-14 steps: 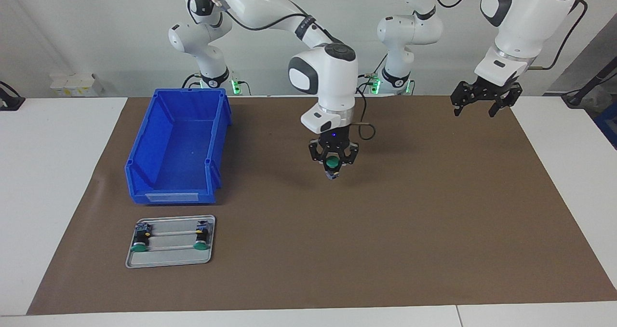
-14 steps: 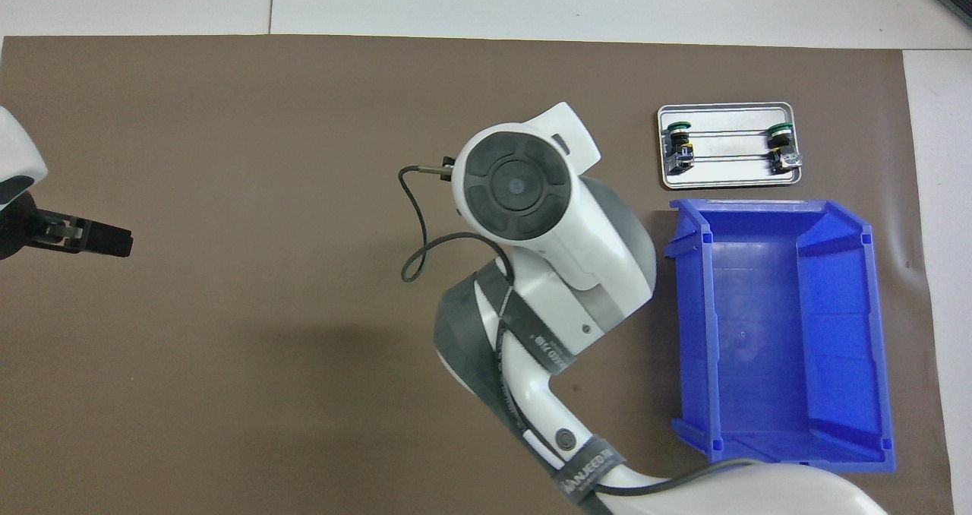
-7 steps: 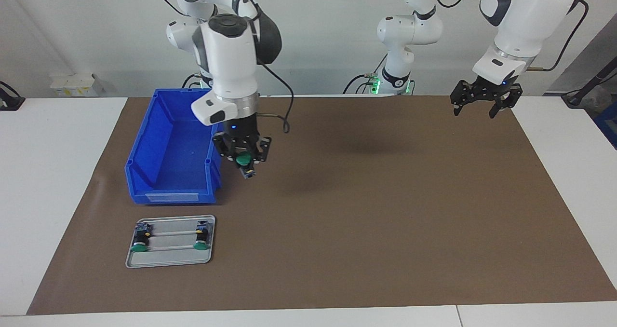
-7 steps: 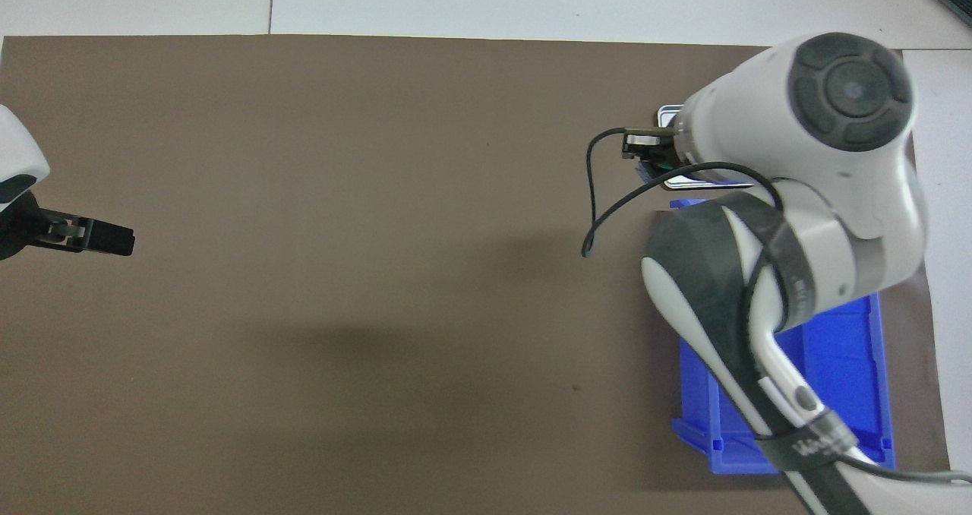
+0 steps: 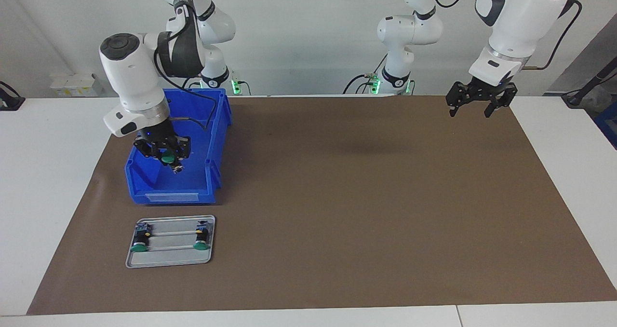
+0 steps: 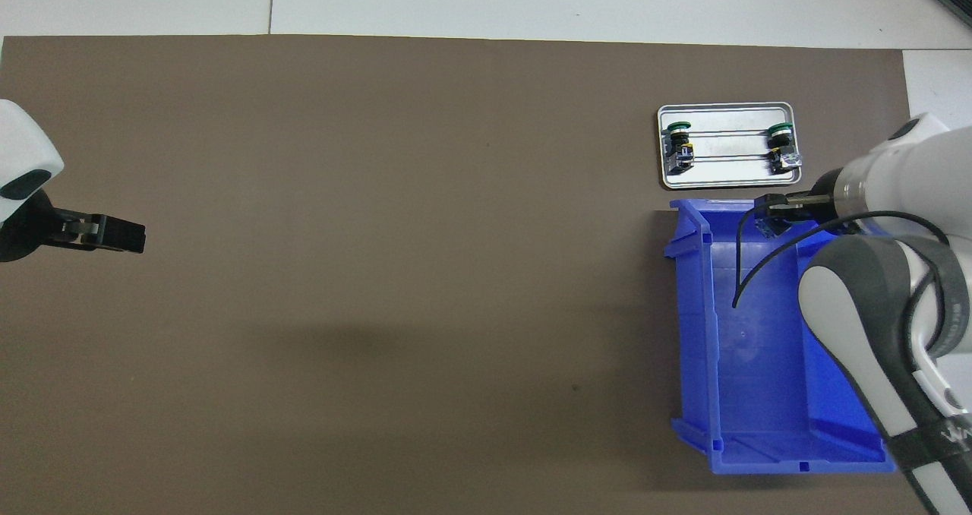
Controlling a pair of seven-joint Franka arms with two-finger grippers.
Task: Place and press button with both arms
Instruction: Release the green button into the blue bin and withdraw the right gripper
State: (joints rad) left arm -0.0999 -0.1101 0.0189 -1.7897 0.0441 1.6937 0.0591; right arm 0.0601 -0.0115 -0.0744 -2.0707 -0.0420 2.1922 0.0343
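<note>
In the facing view, the right arm (image 5: 144,71) comes down from the upper left of the frame and its right gripper (image 5: 166,156) hangs over the open blue bin (image 5: 144,192), which sits at the left of the frame on the brown mat (image 5: 337,211). The claw is closed on the button (image 5: 168,159): the green cap shows between the black fingers and the body points down toward the bin floor, held up in the air and not touching the bin. Below the bin in the frame lies a small metal tray (image 5: 168,260) with two more green-capped buttons (image 5: 140,242), one at each end of it. At the upper right of the frame the left arm (image 5: 511,23) waits with the left gripper (image 5: 475,109) raised over the mat's corner, its fingers spread wide apart and holding nothing. In the overhead view, the right arm (image 6: 881,287) enters from the lower right of the frame and covers part of the blue bin (image 6: 699,348); the right gripper (image 6: 768,219) shows only as a dark tip over the bin's upper edge, with a bluish bit of the button (image 6: 765,228) at its end. The metal tray (image 6: 725,182) lies just above the bin in the frame, apart from it, with its two buttons (image 6: 680,144) lying on their sides. At the left edge of the frame, the left gripper (image 6: 121,235) sticks out over bare mat (image 6: 380,234); from this angle its opening cannot be judged.
</note>
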